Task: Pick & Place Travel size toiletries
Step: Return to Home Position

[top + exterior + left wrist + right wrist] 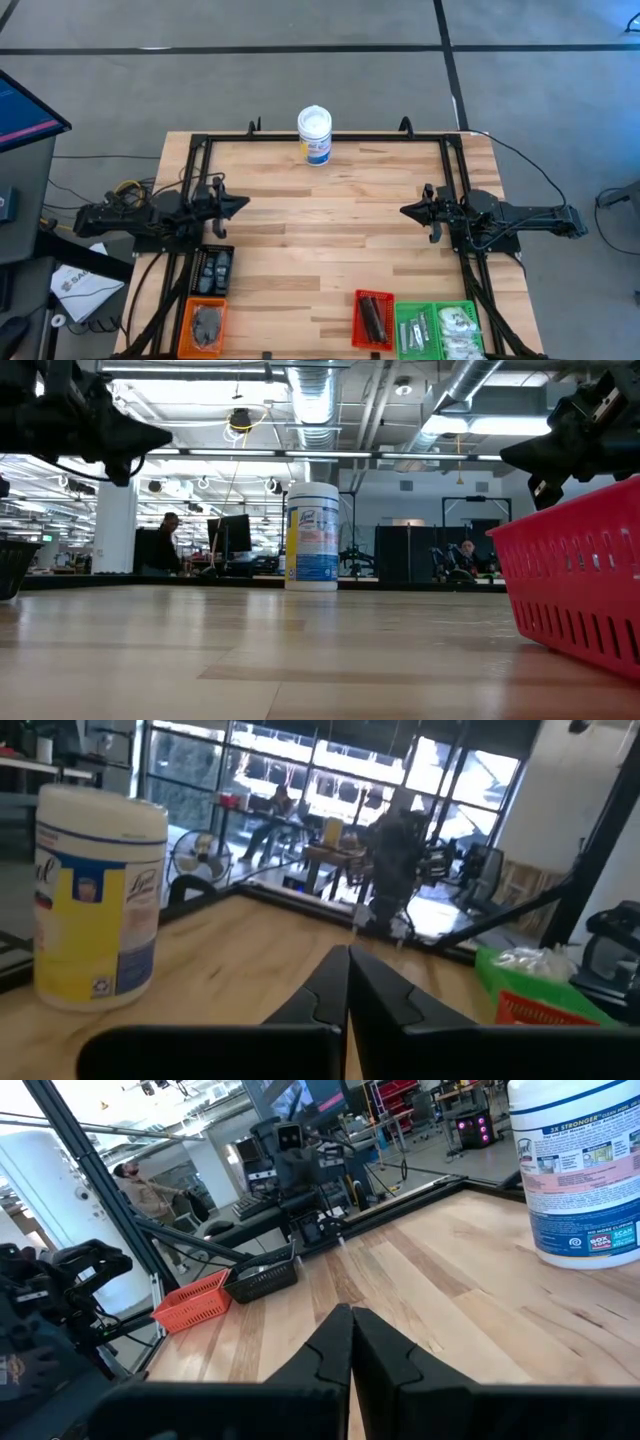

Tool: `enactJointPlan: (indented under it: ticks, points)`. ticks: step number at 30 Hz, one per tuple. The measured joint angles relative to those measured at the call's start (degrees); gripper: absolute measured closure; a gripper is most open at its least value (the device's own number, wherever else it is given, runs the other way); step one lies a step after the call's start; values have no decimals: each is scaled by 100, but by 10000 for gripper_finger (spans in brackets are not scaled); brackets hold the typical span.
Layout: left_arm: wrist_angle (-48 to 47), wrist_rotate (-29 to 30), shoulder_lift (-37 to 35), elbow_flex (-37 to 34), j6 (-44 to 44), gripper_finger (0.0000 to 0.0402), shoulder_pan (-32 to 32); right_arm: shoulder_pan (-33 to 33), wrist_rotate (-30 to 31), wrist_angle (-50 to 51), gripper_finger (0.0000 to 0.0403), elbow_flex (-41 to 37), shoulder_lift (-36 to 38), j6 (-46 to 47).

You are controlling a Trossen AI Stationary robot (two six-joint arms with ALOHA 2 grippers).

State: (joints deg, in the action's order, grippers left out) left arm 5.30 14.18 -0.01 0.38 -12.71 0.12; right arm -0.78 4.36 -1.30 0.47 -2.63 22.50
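The travel size toiletries lie sorted in trays along the table's near edge. Dark items fill a black tray (pixel 212 270) and grey discs an orange tray (pixel 204 325) at the near left. Slim dark sticks lie in a red tray (pixel 374 320). Silvery tubes and clear packets with white contents lie in two green trays (pixel 440 328) at the near right. My left gripper (pixel 240 205) is shut and hangs level above the table's left side, pointing right. My right gripper (pixel 405 210) is shut above the right side, pointing left. Neither has anything between its fingers.
A tall white tub with a blue and yellow label (pixel 316 133) stands at the middle of the far edge. A black frame (pixel 330 138) runs along the table's far and side edges. Bare wood lies between the two grippers. People show in the room beyond.
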Motion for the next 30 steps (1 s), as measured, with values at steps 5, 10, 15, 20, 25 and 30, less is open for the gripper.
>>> enactJointPlan:
  ticks: [5,10,15,20,25,30]
  points:
    - [-180,151,0,0,199,401,0,0,0,0,403,0,0,0]
    - [-192,196,0,0,755,401,-2,0,0,0,403,0,0,0]
    - [-192,197,0,0,800,401,-2,0,0,0,403,0,2,0]
    - [-167,209,66,0,798,401,-2,0,0,0,403,0,2,0]
    - [-135,216,114,0,798,401,-2,0,0,0,403,0,0,0]
    - [-130,214,136,-2,796,401,-2,0,0,0,403,0,2,0]
